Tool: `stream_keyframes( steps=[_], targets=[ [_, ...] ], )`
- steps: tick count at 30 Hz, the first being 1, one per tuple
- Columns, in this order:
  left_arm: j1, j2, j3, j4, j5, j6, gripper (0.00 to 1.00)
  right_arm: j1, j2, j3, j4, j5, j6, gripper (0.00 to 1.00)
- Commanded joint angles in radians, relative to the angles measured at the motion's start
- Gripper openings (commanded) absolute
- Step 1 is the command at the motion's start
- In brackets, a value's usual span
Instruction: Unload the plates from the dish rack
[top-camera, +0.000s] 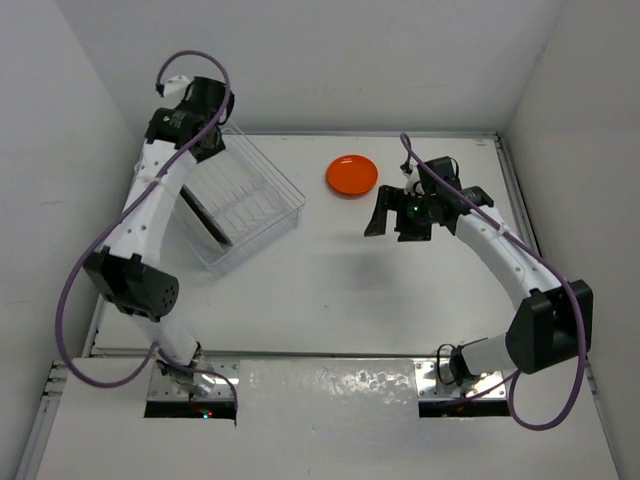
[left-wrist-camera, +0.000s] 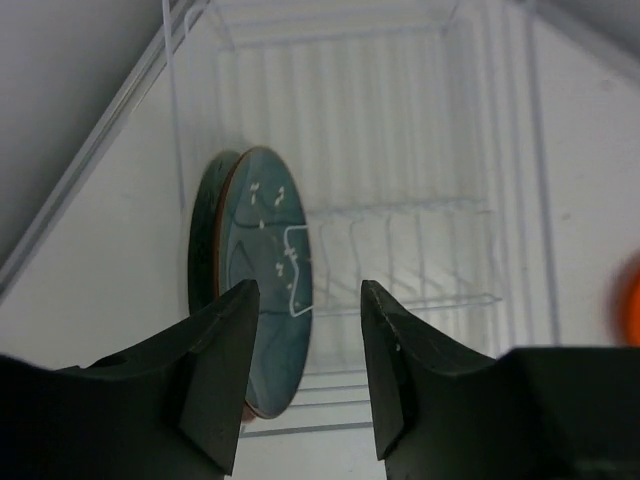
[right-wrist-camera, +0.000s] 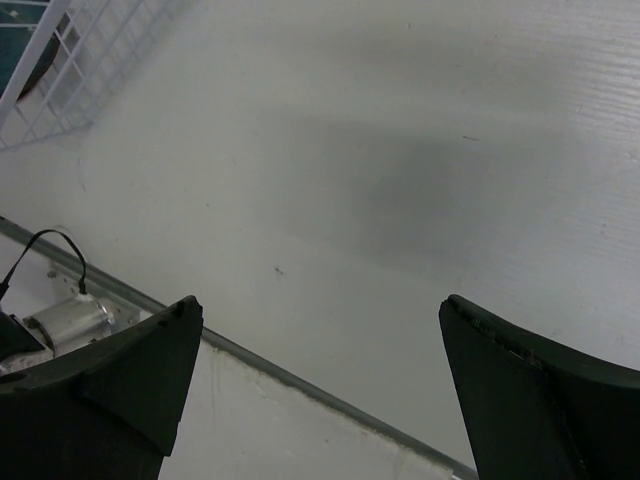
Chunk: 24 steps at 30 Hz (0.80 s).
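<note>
The clear dish rack (top-camera: 262, 196) stands at the back left. A dark teal plate (left-wrist-camera: 265, 275) stands on edge in its slots, with another plate, reddish at the rim (left-wrist-camera: 222, 235), close behind it; they show as a dark strip in the top view (top-camera: 207, 220). My left gripper (top-camera: 211, 147) hovers over the rack, partly open, closing and still empty, its jaws (left-wrist-camera: 306, 330) on either side of the teal plate's edge. The orange plate (top-camera: 352, 175) lies flat on the table. My right gripper (top-camera: 396, 221) is open and empty above bare table, near the orange plate.
White walls close in the table on the left, back and right. The rack's corner (right-wrist-camera: 55, 60) shows at the top left of the right wrist view. A metal seam (right-wrist-camera: 300, 375) crosses the table below the right gripper (right-wrist-camera: 320, 340). The orange plate shows at the left wrist view's right edge (left-wrist-camera: 631, 300).
</note>
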<state>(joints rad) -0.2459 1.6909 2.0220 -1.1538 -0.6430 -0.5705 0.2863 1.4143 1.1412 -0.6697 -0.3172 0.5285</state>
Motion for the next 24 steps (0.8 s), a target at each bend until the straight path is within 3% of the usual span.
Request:
stream_keyframes(
  steps=[1, 9, 24],
  targets=[
    [0.003, 0.047, -0.031, -0.098, -0.001, 0.017, 0.42, 0.010, -0.018, -0.027, 0.047, -0.023, 0.004, 0.99],
    [0.014, 0.095, -0.059, -0.127, -0.046, -0.009, 0.32, 0.010, -0.023, -0.054, 0.033, -0.025, -0.030, 0.99],
    [0.037, 0.049, -0.175, -0.115, -0.092, -0.029, 0.35, 0.010, 0.031, 0.006, -0.001, -0.040, -0.061, 0.99]
  ],
)
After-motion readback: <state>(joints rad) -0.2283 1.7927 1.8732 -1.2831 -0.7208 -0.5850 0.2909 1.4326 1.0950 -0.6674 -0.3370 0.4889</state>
